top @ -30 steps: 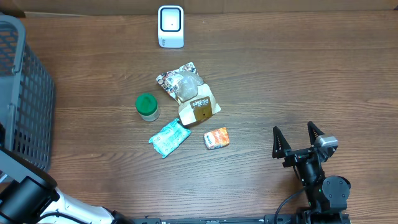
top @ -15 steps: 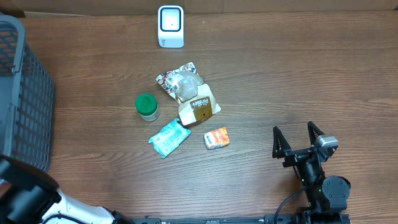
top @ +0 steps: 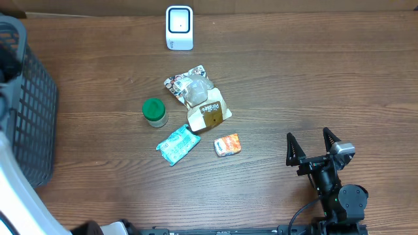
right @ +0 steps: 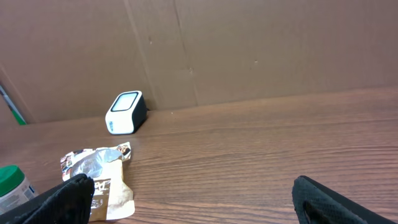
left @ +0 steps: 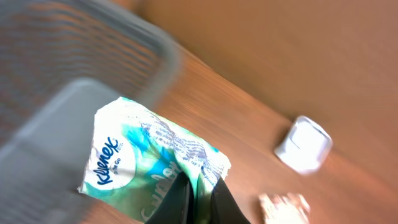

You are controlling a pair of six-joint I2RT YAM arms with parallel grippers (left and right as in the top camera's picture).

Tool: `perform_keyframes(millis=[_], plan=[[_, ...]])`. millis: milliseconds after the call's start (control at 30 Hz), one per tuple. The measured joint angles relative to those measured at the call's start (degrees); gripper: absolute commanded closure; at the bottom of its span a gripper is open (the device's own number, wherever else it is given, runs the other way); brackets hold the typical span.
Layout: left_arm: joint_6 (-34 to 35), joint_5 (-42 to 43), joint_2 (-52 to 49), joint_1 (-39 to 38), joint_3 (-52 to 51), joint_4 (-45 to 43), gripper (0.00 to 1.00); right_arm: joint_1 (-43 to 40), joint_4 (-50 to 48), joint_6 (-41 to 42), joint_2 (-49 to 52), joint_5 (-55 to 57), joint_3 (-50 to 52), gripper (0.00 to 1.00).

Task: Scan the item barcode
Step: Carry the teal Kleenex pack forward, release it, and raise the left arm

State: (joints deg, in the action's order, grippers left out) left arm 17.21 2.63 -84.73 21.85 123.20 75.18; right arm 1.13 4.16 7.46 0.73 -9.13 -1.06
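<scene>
Wooden desk (top: 294,78), upper-left basket (top: 29,111): left pincer (left: 200,188) clamped on tissue pack (left: 149,155); lower right, right pincer (top: 308,136) gapes empty.

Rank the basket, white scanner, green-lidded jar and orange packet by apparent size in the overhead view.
1. basket, by far the largest, though cut off at the frame edge.
2. white scanner.
3. green-lidded jar and orange packet: too alike to rank. The jar stands taller, so nearer the camera.

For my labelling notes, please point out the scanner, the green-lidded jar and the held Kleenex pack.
scanner (top: 179,26), overhead view, white top face.
green-lidded jar (top: 153,108), overhead view, centre of lid.
Kleenex pack (left: 143,152), left wrist view, printed front.
</scene>
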Motion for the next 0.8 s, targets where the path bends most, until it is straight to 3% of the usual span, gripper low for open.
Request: perform_keyframes(millis=[300,567,800], plan=[[0.00,-1.20,-1.90,-26.69,-5.49,3.61,0.96,0.00,-0.02,-0.02,0.00,-0.02,0.00,0.00],[0.96,-2.21,-8.15,-43.63,-19.08,-5.99,0.96,0.00,-0.02,-0.02,0.00,0.00,0.00,0.00],[2.40,-2.45,-19.19,-54.71,-23.82,-14.10,0.96,0.00,-0.04,0.00,0.00,-0.02,0.00,0.00]])
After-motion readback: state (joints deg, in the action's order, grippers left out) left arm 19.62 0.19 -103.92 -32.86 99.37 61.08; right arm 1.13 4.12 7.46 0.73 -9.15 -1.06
